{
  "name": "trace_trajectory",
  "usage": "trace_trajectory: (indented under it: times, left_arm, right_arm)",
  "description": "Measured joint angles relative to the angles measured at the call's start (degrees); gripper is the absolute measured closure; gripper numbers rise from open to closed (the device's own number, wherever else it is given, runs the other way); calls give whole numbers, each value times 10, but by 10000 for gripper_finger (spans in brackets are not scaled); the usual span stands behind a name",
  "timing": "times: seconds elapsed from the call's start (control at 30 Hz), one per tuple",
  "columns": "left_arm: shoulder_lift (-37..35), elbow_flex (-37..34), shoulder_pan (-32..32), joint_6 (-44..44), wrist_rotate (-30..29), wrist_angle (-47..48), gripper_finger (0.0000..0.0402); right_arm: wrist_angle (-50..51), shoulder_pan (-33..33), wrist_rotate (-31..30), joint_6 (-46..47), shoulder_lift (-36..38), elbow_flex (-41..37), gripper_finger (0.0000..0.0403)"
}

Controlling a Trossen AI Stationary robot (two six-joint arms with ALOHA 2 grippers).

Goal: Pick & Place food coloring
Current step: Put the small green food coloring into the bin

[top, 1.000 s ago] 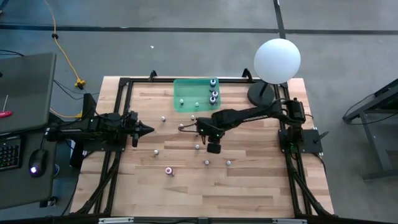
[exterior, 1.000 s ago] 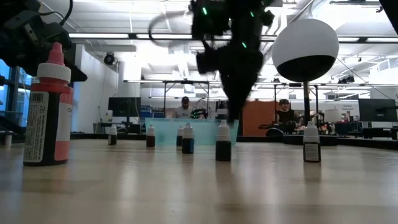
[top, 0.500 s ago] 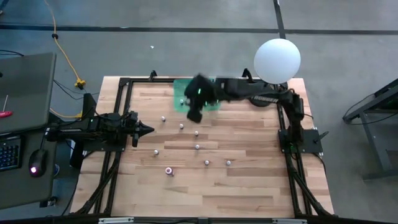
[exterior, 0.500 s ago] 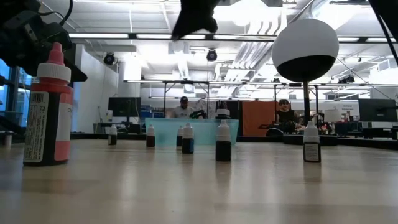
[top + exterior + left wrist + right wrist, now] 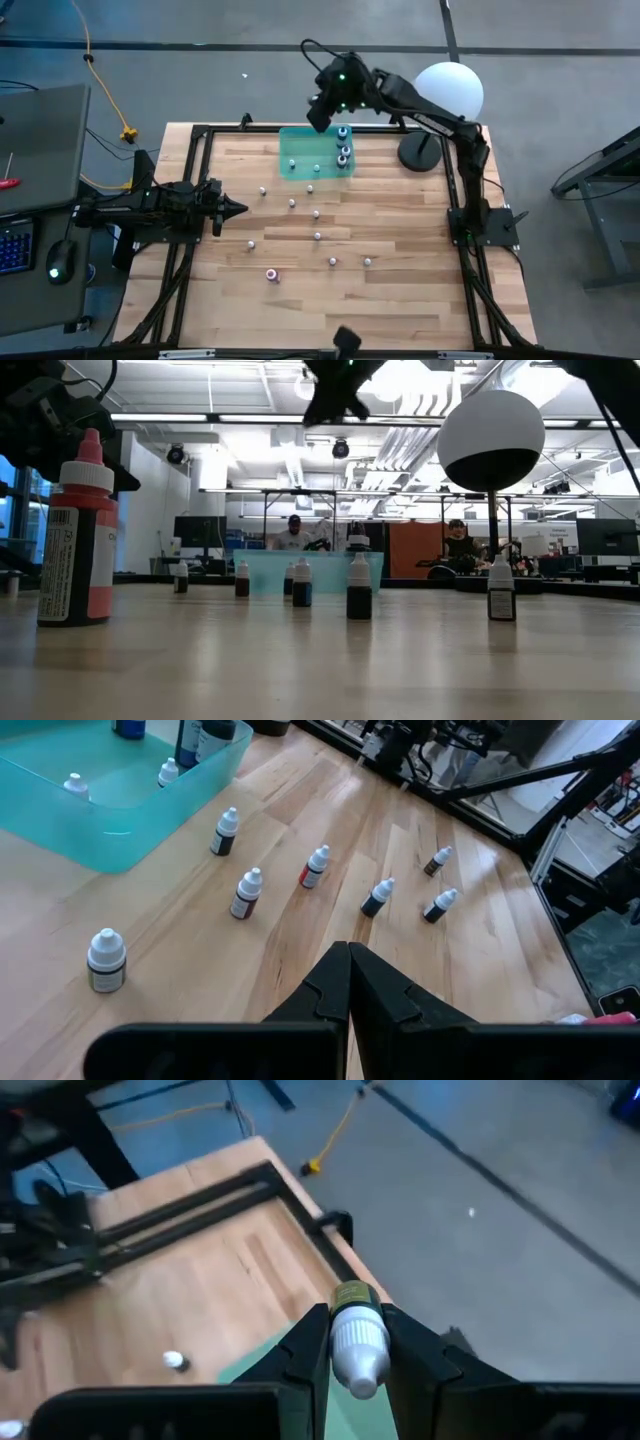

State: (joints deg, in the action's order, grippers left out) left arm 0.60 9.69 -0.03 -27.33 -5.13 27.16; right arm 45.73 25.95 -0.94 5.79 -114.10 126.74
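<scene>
While the high view only shows the right gripper [image 5: 318,108] raised above the green tray's [image 5: 296,150] far edge, its wrist view shows fingers clamped on a white-capped food coloring bottle [image 5: 357,1342]; left gripper [image 5: 348,952] closed, idle.

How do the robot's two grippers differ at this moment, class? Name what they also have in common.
The right gripper is shut on a white-capped bottle; the left gripper is shut with nothing between its fingers. The right gripper is raised over the far edge of the green tray; the left gripper sits low at the table's left side, pointing toward the loose bottles. Both have two dark fingers.
</scene>
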Motion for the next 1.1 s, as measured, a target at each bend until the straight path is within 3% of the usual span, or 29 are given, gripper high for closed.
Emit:
trace_trajectory:
  times: [0.2, 0.37, 1.1]
  left_arm:
    - [0, 0, 0, 0, 0, 0, 401]
    - [0, 0, 0, 0, 0, 0, 401]
    - [0, 0, 0, 0, 0, 0, 401]
  right_arm:
    - [3, 26, 60, 15, -57, -1, 337]
    - [7, 26, 74, 23, -89, 0, 337]
    - [82, 18, 58, 92, -195, 0, 338]
